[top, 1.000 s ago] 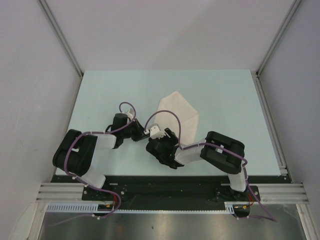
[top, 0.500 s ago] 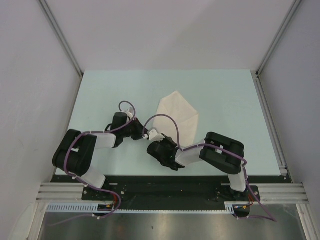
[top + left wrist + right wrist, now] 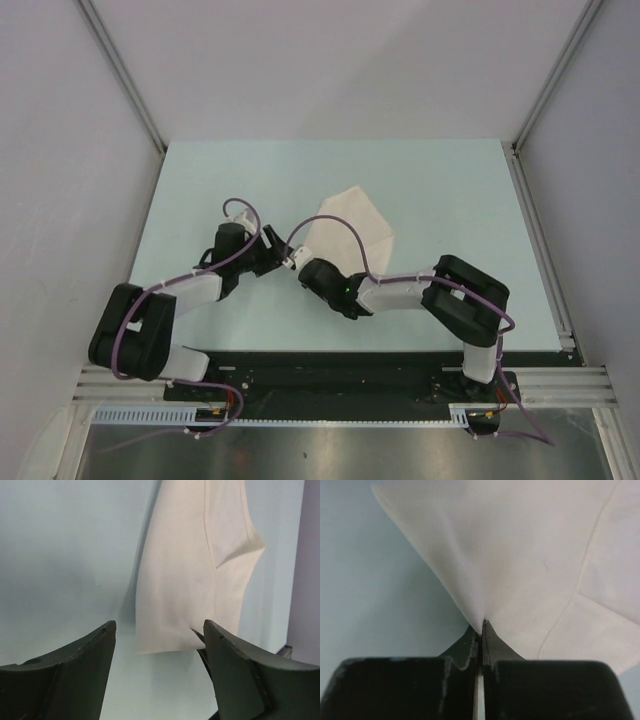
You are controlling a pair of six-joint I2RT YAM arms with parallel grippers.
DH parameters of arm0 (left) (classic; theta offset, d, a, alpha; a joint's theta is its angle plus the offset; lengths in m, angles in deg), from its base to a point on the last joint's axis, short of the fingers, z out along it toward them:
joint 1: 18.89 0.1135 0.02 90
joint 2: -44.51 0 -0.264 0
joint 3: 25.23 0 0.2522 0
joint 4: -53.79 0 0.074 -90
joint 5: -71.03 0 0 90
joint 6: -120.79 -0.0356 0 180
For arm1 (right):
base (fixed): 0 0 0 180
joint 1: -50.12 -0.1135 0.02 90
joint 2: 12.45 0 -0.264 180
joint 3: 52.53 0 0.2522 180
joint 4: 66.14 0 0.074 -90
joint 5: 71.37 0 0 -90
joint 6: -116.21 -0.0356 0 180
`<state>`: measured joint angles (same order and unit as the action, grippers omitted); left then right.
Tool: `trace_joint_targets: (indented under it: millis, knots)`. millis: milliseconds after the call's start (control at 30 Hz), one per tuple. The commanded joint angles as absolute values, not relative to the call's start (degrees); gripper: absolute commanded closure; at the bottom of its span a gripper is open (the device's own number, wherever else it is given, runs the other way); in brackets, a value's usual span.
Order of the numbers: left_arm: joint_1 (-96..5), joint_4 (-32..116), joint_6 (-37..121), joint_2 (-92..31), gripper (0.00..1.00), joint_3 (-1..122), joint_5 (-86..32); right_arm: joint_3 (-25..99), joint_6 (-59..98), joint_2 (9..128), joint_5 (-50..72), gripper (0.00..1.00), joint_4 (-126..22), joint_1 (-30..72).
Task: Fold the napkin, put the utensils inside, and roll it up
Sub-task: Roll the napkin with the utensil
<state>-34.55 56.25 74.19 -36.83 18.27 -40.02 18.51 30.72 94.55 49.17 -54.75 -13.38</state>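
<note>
**Item 1. Right end effector** (image 3: 481,630). Clenched. The two dark fingers (image 3: 465,647) are pressed flat together, with an edge of the napkin (image 3: 530,555) pinched between their tips. From the pinch the cloth rises into a narrow peaked ridge, then spreads wide across the upper part of the wrist view.

**Item 2. Left end effector** (image 3: 156,630). Released. The jaws stand wide apart and hold nothing. The near end of the cloth shows in the gap between the two dark fingers (image 3: 85,655). A small dark shape sits at the cloth's lower edge beside the right-hand finger; what it is cannot be told, nor whether that finger touches the cloth.

**Item 3. Napkin.** Cream cloth, plain, folded into an irregular pointed shape with more than one layer. Stitched hem lines run across it. It lies near the middle of the desk (image 3: 450,200), slightly right of centre. Its near-left corner is at the spot where the two end effectors meet in the overhead view; the rest lies flat and extends away from the arms.

**Item 4. Desk.** Pale blue-green, smooth surface, bearing the napkin.

**Item 5. Arms.** Both are black and white. The left reaches in from the near left, the right from the near right, and the wrists converge close together. A purple cable (image 3: 238,205) loops above the left wrist. A second one arcs over the right wrist, crossing in front of the cloth in the overhead view.

**Item 6. Surround.** Pale walls on three sides.
</note>
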Motion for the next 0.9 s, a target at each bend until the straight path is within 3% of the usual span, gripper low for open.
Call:
trace_joint_targets:
  millis: [0,267,467,867]
  knots:
    - [-34.10,53.30,69.82,-31.44,0.24,15.69,-32.95,24.15,26.92,91.79,31.32,1.00,-43.87,-10.97]
    - [-34.36,51.36,65.34,-20.46,0.23,10.24,-27.67,29.95,22.70,91.87,9.07,1.00,-37.80,-2.89]
    - [-36.29,50.22,64.36,-19.47,0.23,9.27,-29.95,34.35,20.15,97.40,-9.55,1.00,-34.64,5.64]
    - [-40.86,50.75,65.59,-18.15,0.25,8.74,-41.62,38.75,19.44,105.93,-19.43,1.00,-32.26,13.82]
